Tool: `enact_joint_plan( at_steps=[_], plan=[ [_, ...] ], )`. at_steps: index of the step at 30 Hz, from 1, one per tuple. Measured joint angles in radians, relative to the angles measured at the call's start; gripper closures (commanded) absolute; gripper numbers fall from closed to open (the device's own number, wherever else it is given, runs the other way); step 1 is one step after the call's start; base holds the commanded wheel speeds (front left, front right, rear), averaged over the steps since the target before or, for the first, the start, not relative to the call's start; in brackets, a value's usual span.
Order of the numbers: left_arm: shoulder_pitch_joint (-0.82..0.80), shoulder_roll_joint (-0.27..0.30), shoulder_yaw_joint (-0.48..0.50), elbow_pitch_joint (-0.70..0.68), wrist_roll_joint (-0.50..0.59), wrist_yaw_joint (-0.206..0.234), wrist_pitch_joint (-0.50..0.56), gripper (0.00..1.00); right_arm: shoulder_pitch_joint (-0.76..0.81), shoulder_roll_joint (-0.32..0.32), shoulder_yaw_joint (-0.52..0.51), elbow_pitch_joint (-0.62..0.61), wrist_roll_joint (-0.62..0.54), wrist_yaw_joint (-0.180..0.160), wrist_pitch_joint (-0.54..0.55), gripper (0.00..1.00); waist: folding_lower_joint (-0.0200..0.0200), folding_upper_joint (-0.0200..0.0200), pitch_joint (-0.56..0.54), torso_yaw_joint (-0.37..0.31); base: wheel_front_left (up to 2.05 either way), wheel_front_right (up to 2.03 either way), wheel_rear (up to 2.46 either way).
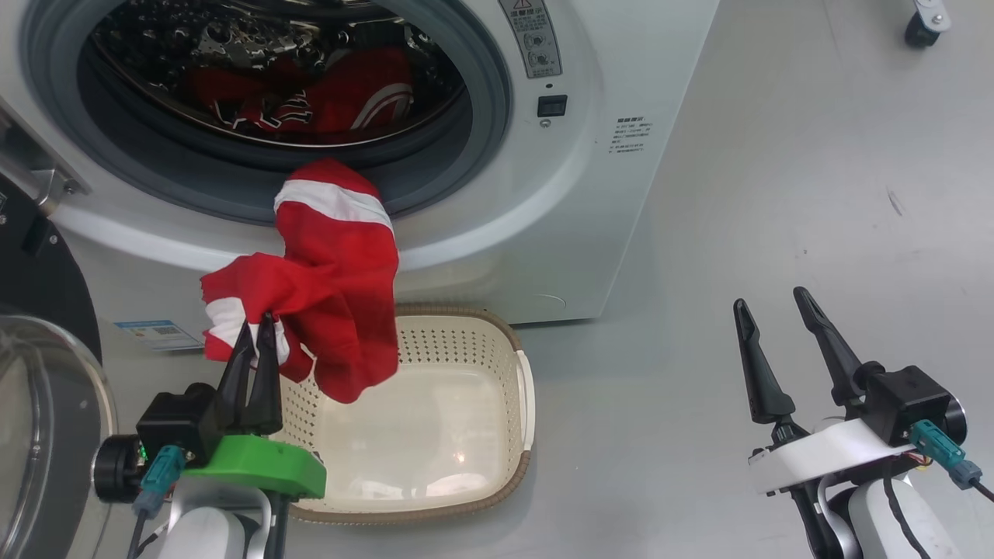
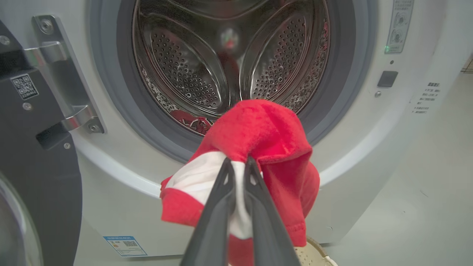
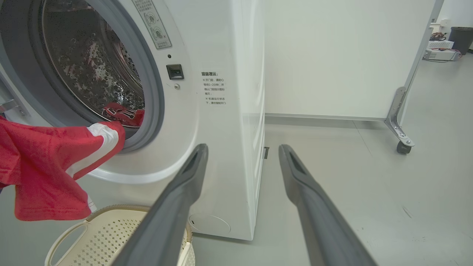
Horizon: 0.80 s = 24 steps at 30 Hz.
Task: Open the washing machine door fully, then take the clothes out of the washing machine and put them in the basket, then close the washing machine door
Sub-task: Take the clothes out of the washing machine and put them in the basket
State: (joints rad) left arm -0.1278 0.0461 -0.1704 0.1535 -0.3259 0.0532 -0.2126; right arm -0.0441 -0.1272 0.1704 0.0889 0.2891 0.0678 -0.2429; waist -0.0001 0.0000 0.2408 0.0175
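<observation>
grey floor (image 1: 776,194) spreads under everything, and the washing machine (image 1: 590,155) stands on it with its mouth open. my left gripper (image 1: 258,322) is clamped on a red jersey (image 1: 334,287), the fingers pressed together on a white band near its edge. the jersey hangs outside the machine, in front of the grey seal (image 1: 485,101) and above the left part of the basket (image 1: 450,341). its lowest fold covers part of the basket's wall, so i cannot tell whether cloth touches plastic. its folds hide any lettering. more clothes (image 1: 349,97) lie crumpled low in the drum, red with white stripes, their print too bunched to read. the basket sits on the floor just in front of the machine, and my left arm covers its near-left corner. the washing machine door (image 1: 39,287) stands open at my left, cut off by the edge of the head view, so i cannot tell how far it is open. its glass bowl (image 1: 46,419) is partly cut off too. a blue label (image 1: 155,334) low on the machine's front is to the left of the jersey. my right gripper (image 1: 769,297) hangs well apart, to the right of the basket, its fingers spread wide above the floor.
</observation>
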Motion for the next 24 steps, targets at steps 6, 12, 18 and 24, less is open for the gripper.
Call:
enact_joint_plan(
  at_steps=[6, 12, 18, 24],
  plan=[
    [0.007, -0.001, -0.016, 0.017, -0.023, 0.003, 0.000, 1.00, 0.000, 0.000, 0.001, -0.016, 0.000, 0.000, 0.001, 0.00, 0.0000, 0.0000, 0.023, -0.013, 0.00, 0.00, 0.00],
    [0.009, -0.002, -0.036, 0.053, -0.025, 0.004, 0.018, 1.00, -0.004, 0.000, 0.002, -0.035, 0.000, 0.000, 0.009, 0.00, 0.0000, 0.0000, 0.057, -0.028, 0.00, 0.00, 0.00],
    [0.000, -0.002, -0.033, 0.110, -0.061, 0.003, 0.028, 1.00, -0.017, 0.001, 0.008, -0.050, 0.000, 0.001, 0.010, 0.00, 0.0000, 0.0000, 0.102, -0.049, 0.00, 0.00, 0.00],
    [-0.068, -0.002, -0.033, 0.188, -0.061, 0.003, 0.036, 1.00, -0.042, 0.001, 0.008, -0.059, 0.000, 0.002, 0.010, 0.00, 0.0000, 0.0000, 0.152, -0.073, 0.00, 0.00, 0.00]
  ],
)
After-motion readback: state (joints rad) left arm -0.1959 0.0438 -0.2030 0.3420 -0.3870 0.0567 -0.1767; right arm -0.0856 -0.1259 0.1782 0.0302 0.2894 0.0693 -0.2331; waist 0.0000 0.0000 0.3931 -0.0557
